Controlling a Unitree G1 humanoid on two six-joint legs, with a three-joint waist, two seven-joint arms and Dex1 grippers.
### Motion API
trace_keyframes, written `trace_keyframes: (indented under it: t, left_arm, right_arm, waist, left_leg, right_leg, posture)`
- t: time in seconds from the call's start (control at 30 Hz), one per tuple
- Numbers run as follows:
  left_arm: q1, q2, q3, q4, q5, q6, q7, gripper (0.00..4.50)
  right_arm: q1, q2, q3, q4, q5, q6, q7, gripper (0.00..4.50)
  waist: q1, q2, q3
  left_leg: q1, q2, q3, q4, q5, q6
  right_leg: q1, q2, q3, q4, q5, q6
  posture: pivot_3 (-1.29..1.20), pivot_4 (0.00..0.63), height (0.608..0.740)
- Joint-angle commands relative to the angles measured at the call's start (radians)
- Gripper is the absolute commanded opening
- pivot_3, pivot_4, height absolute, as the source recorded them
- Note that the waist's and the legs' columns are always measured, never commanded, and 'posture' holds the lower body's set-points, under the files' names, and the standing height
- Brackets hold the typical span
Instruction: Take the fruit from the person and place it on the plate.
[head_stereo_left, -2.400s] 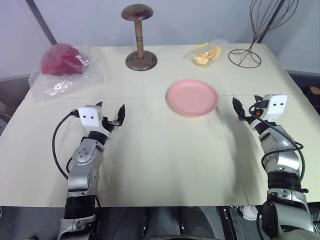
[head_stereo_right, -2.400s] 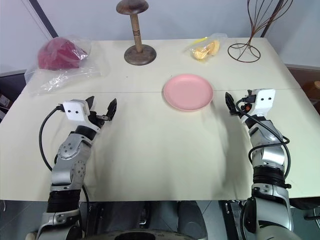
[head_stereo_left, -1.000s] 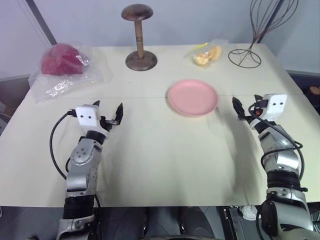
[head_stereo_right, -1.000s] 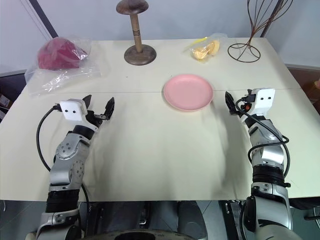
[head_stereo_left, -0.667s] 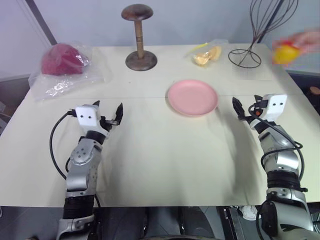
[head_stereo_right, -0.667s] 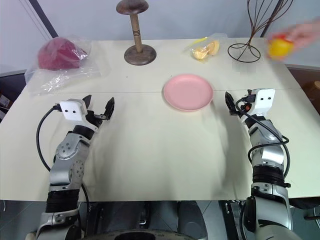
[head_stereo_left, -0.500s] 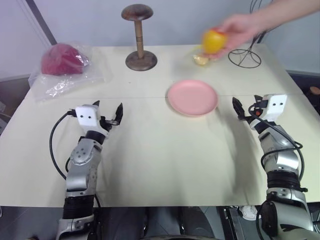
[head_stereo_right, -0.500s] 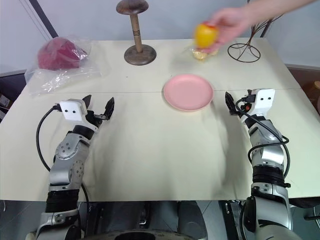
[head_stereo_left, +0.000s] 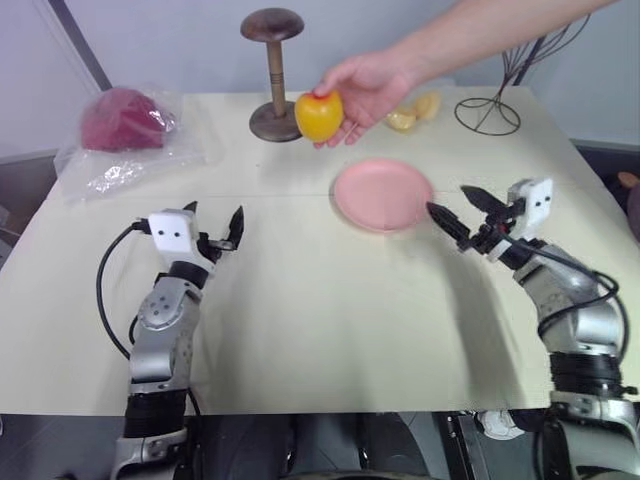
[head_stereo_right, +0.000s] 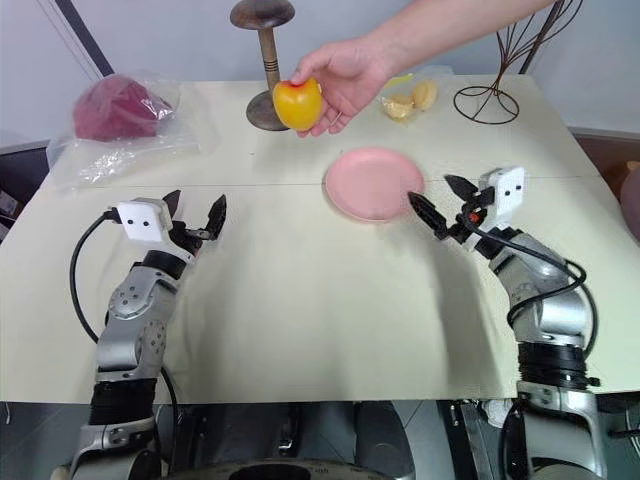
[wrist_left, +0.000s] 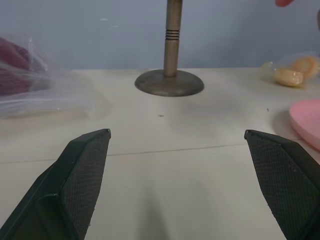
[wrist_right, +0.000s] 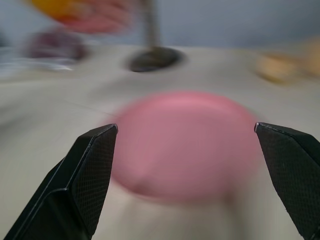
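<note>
Both pincers (head_stereo_right: 195, 222) (head_stereo_right: 441, 201) gape wide; person's hand (head_stereo_right: 345, 75) holds fruit (head_stereo_right: 298, 103) aloft.

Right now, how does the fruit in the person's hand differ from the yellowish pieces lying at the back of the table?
The fruit is one whole, glossy, yellow-orange ball with a red blush on top; the wrapped pieces are several smaller, paler lumps. The fruit is held up in the person's hand, while the pieces lie on the table in clear wrap. Both share a yellow-orange colour.
</note>
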Motion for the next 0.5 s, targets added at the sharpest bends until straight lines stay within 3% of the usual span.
trace_keyframes:
  t: [0.03,0.17,0.3,0.5]
  left_arm:
    - [-0.072,0.043,-0.015,-0.029,-0.07,0.043,-0.1,4.5]
    - [-0.278,0.084,-0.045,0.031,-0.11,0.089,-0.207,4.5]
    - [-0.474,0.063,-0.066,0.226,-0.101,0.047,-0.269,4.5]
    - [-0.626,0.023,-0.102,0.441,-0.063,-0.05,-0.33,4.5]
  right_arm:
    - [-0.015,-0.014,-0.007,-0.032,0.003,0.027,-0.004,4.48]
    - [-0.022,0.006,-0.006,0.006,-0.026,0.005,-0.026,4.48]
    - [-0.019,0.027,0.006,0.011,-0.042,-0.004,-0.03,4.48]
    - [0.012,0.048,0.003,-0.029,-0.047,-0.006,-0.057,4.48]
  waist:
    - [0.003,-0.001,0.0]
    - [0.021,-0.002,0.001]
    - [0.019,-0.001,0.0]
    - [0.0,-0.002,0.001]
  left_leg:
    - [0.001,0.0,0.0,0.0,-0.001,0.001]
    - [0.0,-0.001,-0.001,0.002,-0.001,0.002]
    - [0.0,-0.001,0.0,0.001,0.0,0.0]
    - [0.0,-0.001,-0.001,0.001,0.0,0.0]
  right_leg:
    - [0.001,0.0,0.0,0.0,0.0,0.0]
    - [0.002,0.0,-0.002,0.0,0.0,0.0]
    - [0.002,-0.001,-0.001,-0.001,0.0,0.0]
    - [0.001,0.0,-0.001,0.0,0.0,0.0]
  posture:
    - [0.0,0.15,0.74]
    - [0.0,0.15,0.74]
    - [0.0,0.15,0.74]
    - [0.0,0.15,0.74]
